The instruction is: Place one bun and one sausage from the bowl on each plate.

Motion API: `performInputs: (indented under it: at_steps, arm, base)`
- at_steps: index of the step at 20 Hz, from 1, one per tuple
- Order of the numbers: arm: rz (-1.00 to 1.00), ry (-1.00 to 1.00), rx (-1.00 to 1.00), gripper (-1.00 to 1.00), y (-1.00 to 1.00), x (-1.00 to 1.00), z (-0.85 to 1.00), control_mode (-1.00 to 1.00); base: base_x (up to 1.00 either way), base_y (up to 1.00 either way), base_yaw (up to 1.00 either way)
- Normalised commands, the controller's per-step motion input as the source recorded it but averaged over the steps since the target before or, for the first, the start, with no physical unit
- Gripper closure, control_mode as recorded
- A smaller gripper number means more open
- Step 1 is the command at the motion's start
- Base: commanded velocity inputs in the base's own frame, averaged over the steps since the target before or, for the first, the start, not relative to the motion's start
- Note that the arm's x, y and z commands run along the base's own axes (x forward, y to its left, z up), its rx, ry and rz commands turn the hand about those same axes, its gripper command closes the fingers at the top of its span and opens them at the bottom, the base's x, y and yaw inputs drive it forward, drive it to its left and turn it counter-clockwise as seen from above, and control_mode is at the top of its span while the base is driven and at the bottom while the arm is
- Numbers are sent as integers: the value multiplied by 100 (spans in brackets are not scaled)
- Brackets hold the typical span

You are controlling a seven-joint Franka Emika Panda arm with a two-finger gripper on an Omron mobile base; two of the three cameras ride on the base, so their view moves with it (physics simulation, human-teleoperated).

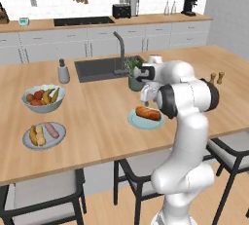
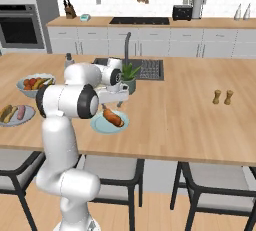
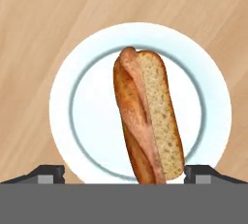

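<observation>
Two plates on the wooden counter [image 1: 107, 117]. Nearer plate [image 3: 68, 97], straight below the gripper [image 3: 124, 172], carrying an orange bun [image 3: 162, 116] with a pinkish sausage [image 3: 140, 111] pressed along its side, both lying flat and touching. Fingertips [image 3: 48, 173] spread wide at either edge of the hand view (nothing between them), gripper hovering above the food, not touching. Same plate at [image 1: 146, 121] and [image 2: 109, 122], close to the counter's front edge. Far to the robot's left, second plate [image 1: 44, 136] holding a tan bun [image 1: 35, 134] beside another sausage [image 1: 51, 130]. Just behind it, pale fruit bowl [image 1: 43, 98]. Beyond the arm, sink [image 1: 97, 68] and small potted plant [image 2: 129, 75].
</observation>
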Motion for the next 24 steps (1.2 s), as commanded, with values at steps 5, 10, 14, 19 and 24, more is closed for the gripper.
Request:
performInputs:
  at_steps: [5,10,14,19,24]
  arm:
    - [-14,-11,7,-100,0,-90,52,-100]
    - [-7,-1,2,-100,5,-100,20,-100]
    - [-3,-1,0,-100,11,-100,52,-100]
    - [-1,-13,0,-100,0,-71,100,-100]
    - [0,-13,-7,-100,0,-89,67,-100]
  base:
    - [0,0,0]
    - [0,0,0]
    - [0,0,0]
    - [0,0,0]
    - [0,0,0]
